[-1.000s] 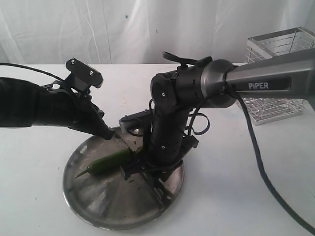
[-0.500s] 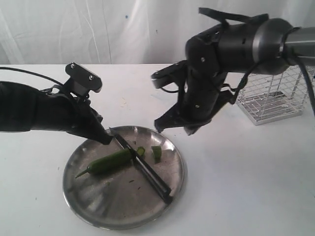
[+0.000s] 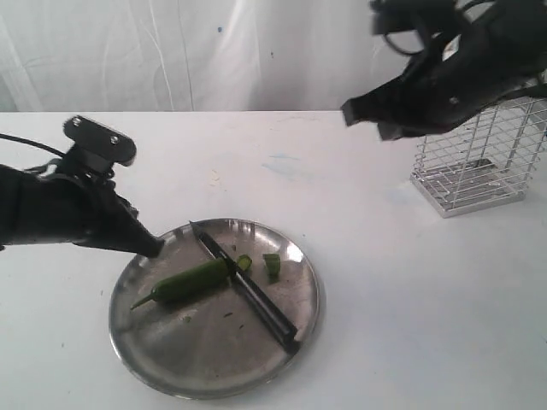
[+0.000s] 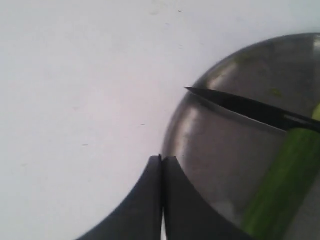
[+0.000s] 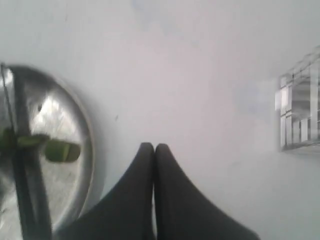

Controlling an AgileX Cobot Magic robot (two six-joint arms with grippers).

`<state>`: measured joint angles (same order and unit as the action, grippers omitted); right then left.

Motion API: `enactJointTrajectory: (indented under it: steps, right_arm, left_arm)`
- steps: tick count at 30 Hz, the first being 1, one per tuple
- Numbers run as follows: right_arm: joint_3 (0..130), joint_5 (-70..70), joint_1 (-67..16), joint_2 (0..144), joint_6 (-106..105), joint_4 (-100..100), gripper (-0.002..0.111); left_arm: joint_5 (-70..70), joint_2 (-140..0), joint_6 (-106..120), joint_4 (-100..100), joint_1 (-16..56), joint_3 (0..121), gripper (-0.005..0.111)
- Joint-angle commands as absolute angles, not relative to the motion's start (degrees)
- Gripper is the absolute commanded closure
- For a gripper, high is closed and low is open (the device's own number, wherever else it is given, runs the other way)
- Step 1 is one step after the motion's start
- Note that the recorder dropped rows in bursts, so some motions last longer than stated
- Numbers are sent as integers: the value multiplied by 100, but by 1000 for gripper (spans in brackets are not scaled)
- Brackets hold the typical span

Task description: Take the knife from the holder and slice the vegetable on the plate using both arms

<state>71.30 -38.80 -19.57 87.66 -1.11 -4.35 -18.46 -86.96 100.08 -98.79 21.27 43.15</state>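
Observation:
The steel plate [image 3: 171, 359] sits near the table's front. On it lies the green vegetable [image 3: 184, 282], with two cut pieces [image 3: 272, 263] beside its blunt end. The black knife [image 3: 248, 295] rests loose across the plate, its tip toward the far rim. My left gripper [image 3: 156, 249] is shut and empty at the plate's left rim; its wrist view shows the knife's blade [image 4: 240, 106], the vegetable [image 4: 280, 185] and the plate [image 4: 210, 150]. My right gripper [image 3: 350, 111] is shut and empty, raised high near the wire holder [image 3: 470, 162], far from the plate [image 5: 75, 165].
A white curtain hangs behind the white table. The holder [image 5: 300, 115] stands at the back right, partly hidden by the right arm. Small green scraps lie on the plate.
The right arm let go of the knife, closed its fingers and rose away to the back right. The left gripper pulled back from the vegetable to the plate's left rim.

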Motion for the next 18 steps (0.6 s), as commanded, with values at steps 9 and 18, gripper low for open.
enactJointTrajectory:
  steps: [9, 18]
  right_arm:
    - [5135, -2455, 85, 6896, 42, -577, 108]
    - [2907, 143, -26, 4570, 312, -1048, 108]
  left_arm:
    - [-2199, -6114, 9581, -9995, 667, 3288, 107]
    - [-1874, -2946, 8295, -9995, 643, 2041, 107]
